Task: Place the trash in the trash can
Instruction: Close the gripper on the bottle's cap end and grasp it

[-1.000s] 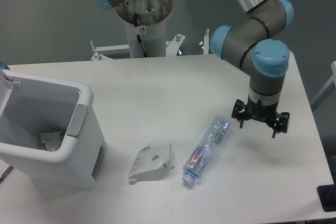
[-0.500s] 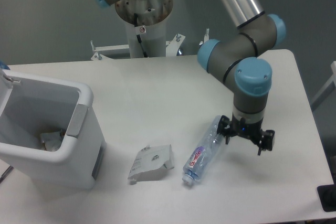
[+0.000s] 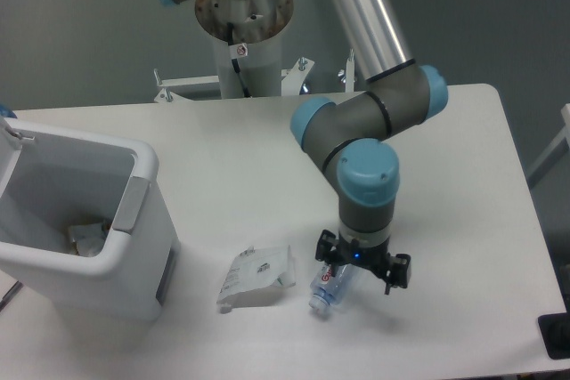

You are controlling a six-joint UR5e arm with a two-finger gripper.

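The arm bends down over the bottle (image 3: 326, 291), gripper (image 3: 361, 266) spread above it. The carton (image 3: 256, 275) lies just left. The far-left bin (image 3: 142, 166) holds crumpled scraps (image 3: 87, 238).

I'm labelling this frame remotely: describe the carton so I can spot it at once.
Start at the white bin on the table's left. Just right of its base lies the carton, flat and pale grey-white. The bottle beside it, under the end effector, is clear plastic.
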